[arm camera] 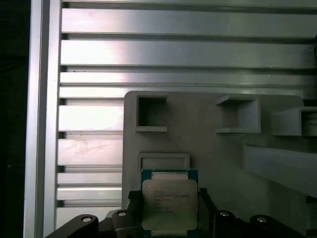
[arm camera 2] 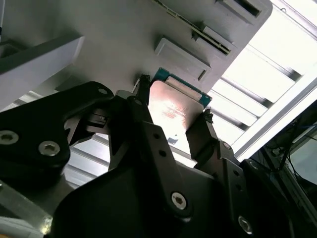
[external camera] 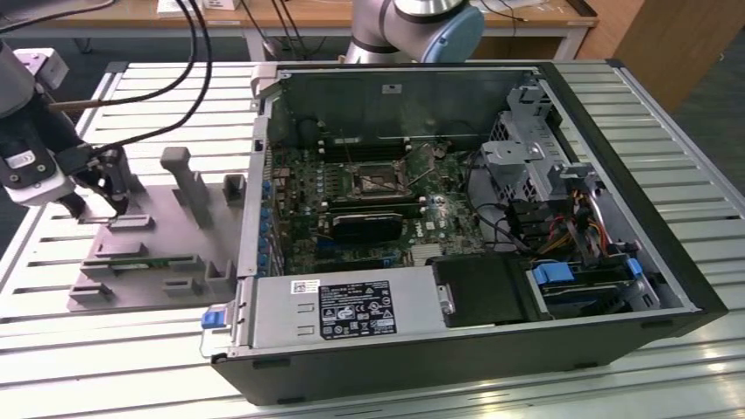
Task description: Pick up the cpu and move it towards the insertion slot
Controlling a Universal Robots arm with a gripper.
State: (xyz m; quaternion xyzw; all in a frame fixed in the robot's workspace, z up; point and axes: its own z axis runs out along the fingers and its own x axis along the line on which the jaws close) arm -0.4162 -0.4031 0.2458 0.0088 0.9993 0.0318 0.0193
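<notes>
Ok, exterior view: gripper (external camera: 98,206) over the grey fixture (external camera: 174,262), well apart from the insertion slot (external camera: 375,179). The case wall (external camera: 258,175) stands between, so clear its edge. Second wrist view: fingers (arm camera 2: 199,133) clamped on opposite edges of the cpu (arm camera 2: 173,101); hold it level. First wrist view: cpu (arm camera: 170,201) just above the fixture, open slatted table (arm camera: 89,119) beside.

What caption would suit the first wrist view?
The cpu held between the jaws at the grey fixture.

- Fixture (external camera: 174,253) lies on the table (external camera: 105,367), at the exterior view's left of the computer case (external camera: 466,367).
- Insertion slot (external camera: 375,179) is inside the case, towards its far wall.
- Gripper (external camera: 99,208) is over the fixture's far-left corner, well apart from the slot.
- Cpu (arm camera: 170,203) sits between the fingers, touching both.
</notes>
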